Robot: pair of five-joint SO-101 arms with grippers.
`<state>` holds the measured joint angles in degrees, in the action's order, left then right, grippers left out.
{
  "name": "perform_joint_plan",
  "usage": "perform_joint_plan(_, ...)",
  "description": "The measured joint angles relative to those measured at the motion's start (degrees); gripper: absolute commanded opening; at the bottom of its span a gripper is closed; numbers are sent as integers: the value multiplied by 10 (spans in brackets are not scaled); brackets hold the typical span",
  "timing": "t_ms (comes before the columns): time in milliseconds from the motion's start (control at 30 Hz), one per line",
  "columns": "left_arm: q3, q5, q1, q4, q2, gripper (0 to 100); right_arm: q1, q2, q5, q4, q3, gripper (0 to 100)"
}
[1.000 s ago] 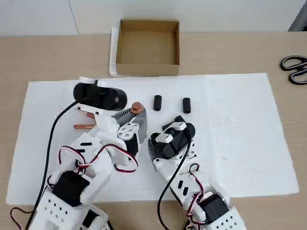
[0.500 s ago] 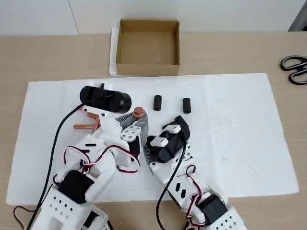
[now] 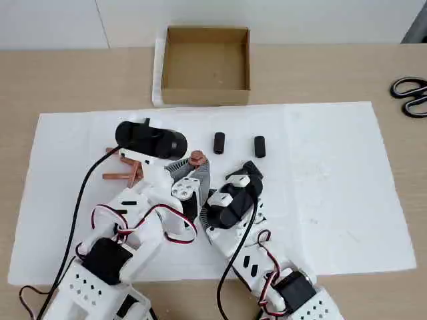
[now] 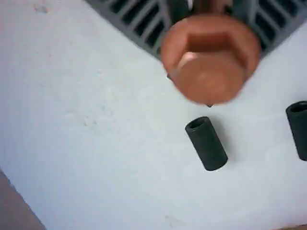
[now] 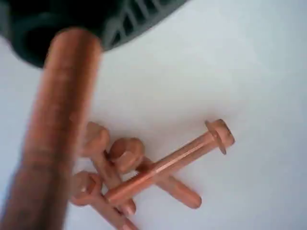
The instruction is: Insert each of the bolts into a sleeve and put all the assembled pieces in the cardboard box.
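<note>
Half expecting the mating step any second now. Seeing the left gripper [image 3: 193,167] pinching a copper bolt [image 3: 196,158] tight, hex head up, hovering over the white sheet [image 3: 333,173]. Comparing with a second ago: carrying that bolt a bit rightward and back toward the arm bases, and meanwhile swinging the right gripper [image 3: 212,200] leftward to meet it, so now sitting just beside each other instead of slightly apart.

Not managing to tell whether the right gripper is gripping anything. Noticing something dark next to a blurry bolt shank in the right wrist view, maybe a sleeve, but only guessing there.

Counting two black sleeves [image 3: 219,142] [image 3: 259,147] lying loose on the sheet just beyond the grippers, same spots as before. Spotting the spare bolts [image 3: 123,170] piled on the left arm's outer side, untouched. Looking at the cardboard box [image 3: 205,97] past the sheet's far edge, with no assembled piece showing inside.

Reading all this as closing in for the first insertion, so barely getting started on the task. Guessing alignment of shank and sleeve bore is going to be the fiddly part.
</note>
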<state>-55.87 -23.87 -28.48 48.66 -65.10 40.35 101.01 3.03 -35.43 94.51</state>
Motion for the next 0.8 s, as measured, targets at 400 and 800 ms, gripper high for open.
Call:
perform_joint_plan(400,-22,-2,0,-29,-1,6,11,-1,0,0,0,3)
perform_joint_plan(800,-52,-1,-1,-31,-1,6,12,0,2,0,0,3)
